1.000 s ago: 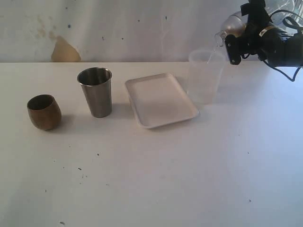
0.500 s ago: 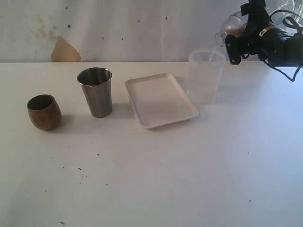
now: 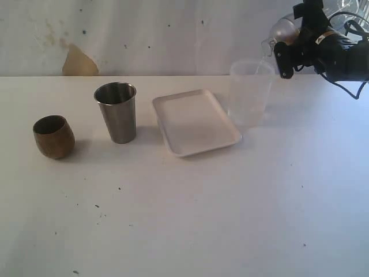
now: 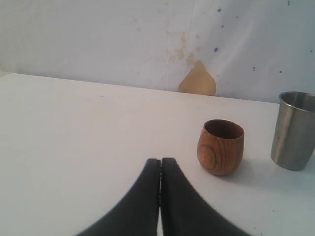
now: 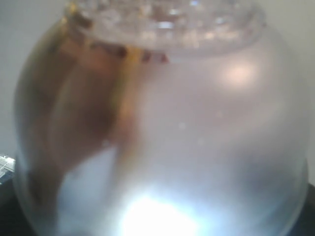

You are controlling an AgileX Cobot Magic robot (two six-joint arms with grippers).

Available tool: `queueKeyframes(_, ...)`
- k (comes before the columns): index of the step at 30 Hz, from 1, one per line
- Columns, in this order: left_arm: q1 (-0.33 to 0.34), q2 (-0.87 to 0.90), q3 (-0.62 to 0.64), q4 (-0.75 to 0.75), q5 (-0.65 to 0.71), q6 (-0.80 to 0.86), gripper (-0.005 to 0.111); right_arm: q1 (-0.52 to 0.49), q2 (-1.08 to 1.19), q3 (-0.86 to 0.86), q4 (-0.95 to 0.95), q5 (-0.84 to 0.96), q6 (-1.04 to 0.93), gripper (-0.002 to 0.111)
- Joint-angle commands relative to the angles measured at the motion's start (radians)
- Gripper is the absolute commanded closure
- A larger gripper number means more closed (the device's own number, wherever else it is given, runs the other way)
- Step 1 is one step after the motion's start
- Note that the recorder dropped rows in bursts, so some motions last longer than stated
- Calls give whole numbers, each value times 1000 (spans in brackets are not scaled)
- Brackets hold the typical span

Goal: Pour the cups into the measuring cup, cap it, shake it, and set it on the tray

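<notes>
The right gripper (image 3: 281,51) is up high at the far right of the bench (image 3: 202,219). It is clamped on a clear (image 3: 283,29), round glass bottle, tipped to pour. In the right wrist view the bottle (image 5: 162,128) fills almost the whole picture, so only dark bits of the gripper's fingers can be seen there.

The measuring cup (image 3: 250,95) stands up straight on the bench with its open mouth facing up. It is just beside the far right corner of the tray (image 3: 196,121). It sits just below the bottle's mouth and a little toward the tray. I think the bottle has to stay tipped over the measuring cup while it pours.

The left gripper (image 4: 160,164) has its fingers pressed together and holds nothing. The wooden cup (image 4: 220,147) stands near it, ahead and off to one side. The steel tumbler (image 3: 117,115) stands between the wooden cup and the tray. The left arm is nearer to both cups. I cannot tell if the cups have anything in them.
</notes>
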Motion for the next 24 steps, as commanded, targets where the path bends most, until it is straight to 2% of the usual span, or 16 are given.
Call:
queueKeyframes(1,-1,-4,5,-1,-10,0,106,-2,-12,-11,4,-49,-1,108)
queueKeyframes(12,-1,-4,5,-1,-10,0,106,-2,15,-11,2,-74,-12,108)
queueKeyframes(14,-1,-4,5,-1,-10,0,106,-2,15,-11,2,-102,-84,108)
queueKeyframes(24,-1,-4,5,-1,-10,0,106,-2,15,-11,-70,-161,-53,108)
